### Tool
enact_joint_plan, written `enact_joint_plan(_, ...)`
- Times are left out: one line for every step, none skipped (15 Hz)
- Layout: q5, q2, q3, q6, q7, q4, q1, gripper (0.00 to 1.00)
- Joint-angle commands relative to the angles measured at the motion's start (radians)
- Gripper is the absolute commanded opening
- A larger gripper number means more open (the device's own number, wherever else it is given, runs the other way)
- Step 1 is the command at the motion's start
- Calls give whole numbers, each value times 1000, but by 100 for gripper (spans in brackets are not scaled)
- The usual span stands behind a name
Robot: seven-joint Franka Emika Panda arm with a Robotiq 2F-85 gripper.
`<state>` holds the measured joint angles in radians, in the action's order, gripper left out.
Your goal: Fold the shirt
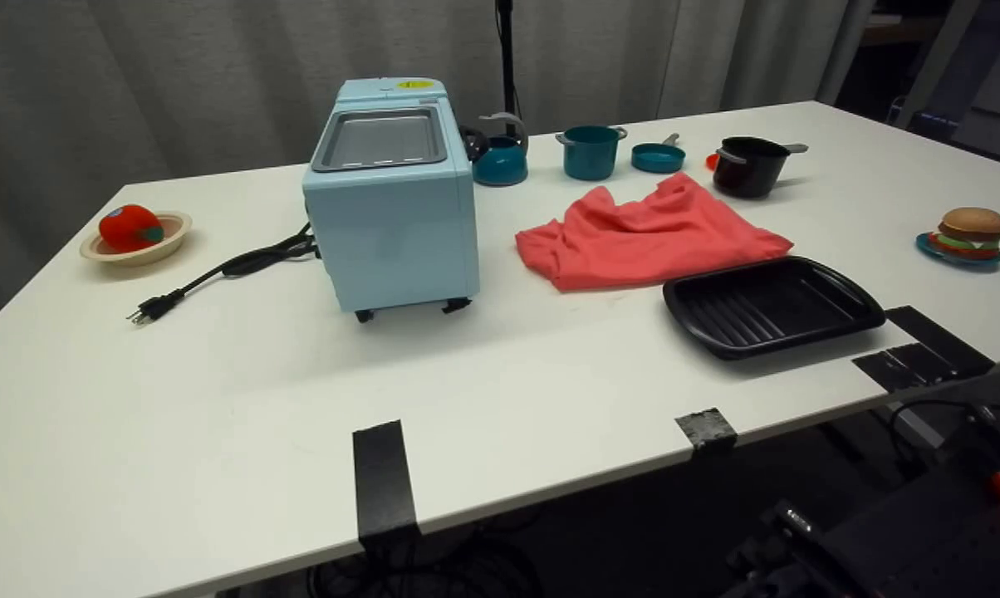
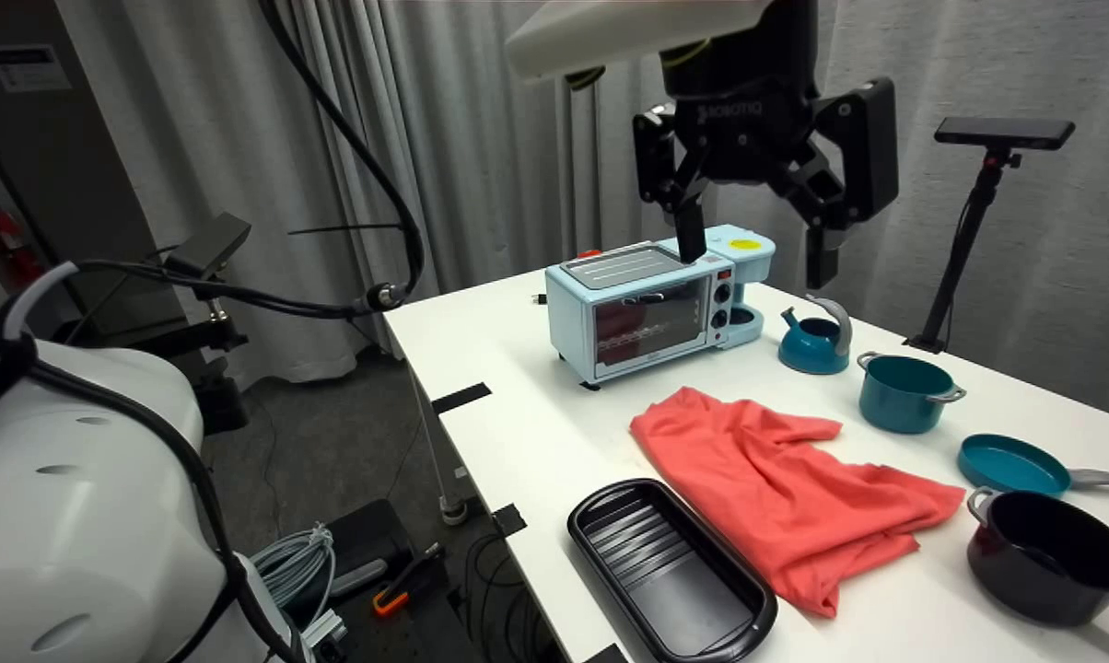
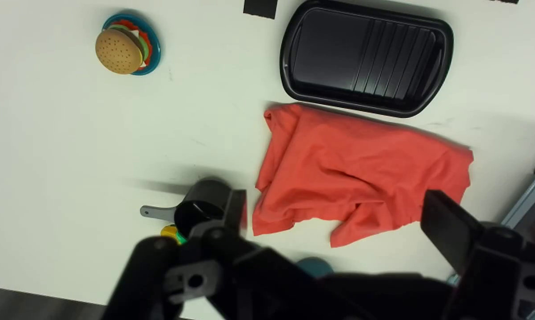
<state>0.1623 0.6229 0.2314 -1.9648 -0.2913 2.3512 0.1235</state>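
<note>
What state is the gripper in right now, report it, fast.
Black two-fingered Robotiq gripper: open, jaws wide apart, holding nothing, clear of the rumpled coral-red cloth shirt.

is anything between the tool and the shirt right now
Nothing visible: the tool hangs open, with no object between it and the shirt in the wrist view. The black tray lies close along one edge of the shirt, though, so there may be less room to grasp on that side.

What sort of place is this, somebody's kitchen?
Probably a robotics lab: a robot gripper hangs above the table, a camera-like bar tops a black stand, and grey curtains hang behind.
</note>
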Motion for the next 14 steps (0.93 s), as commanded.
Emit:
enact_joint_plan(-2,-1,-2,2,-1,-2,3,100)
enact_joint_plan(-2,-1,-2,2,-1,-2,3,100)
enact_joint_plan(-2,-1,-2,2,-1,-2,3,100)
enact_joint_plan(-2,-1,-2,2,-1,-2,3,100)
enact_joint_plan(-2,-1,-2,2,-1,-2,3,100)
enact_joint_plan(-2,-1,-2,2,-1,-2,3,100)
enact_joint_plan(-2,-1,-2,2,-1,-2,3,100)
enact_joint_plan(-26,-56,12,15,-81,-103,-43,100)
enact_joint_plan(-29,-102,-1,60,-128,-199,-74,100)
enact_joint_plan(-8,-16,-3,3,-56,-44,-20,100)
enact_joint_plan(-11,-35,-6,12,-81,-92,-39,100)
enact_joint_plan(-13,-55,-10,25,-90,-133,-52,100)
enact_joint_plan(-14,-72,-14,32,-93,-158,-59,100)
enact_joint_plan(-14,-84,-16,34,-95,-170,-61,100)
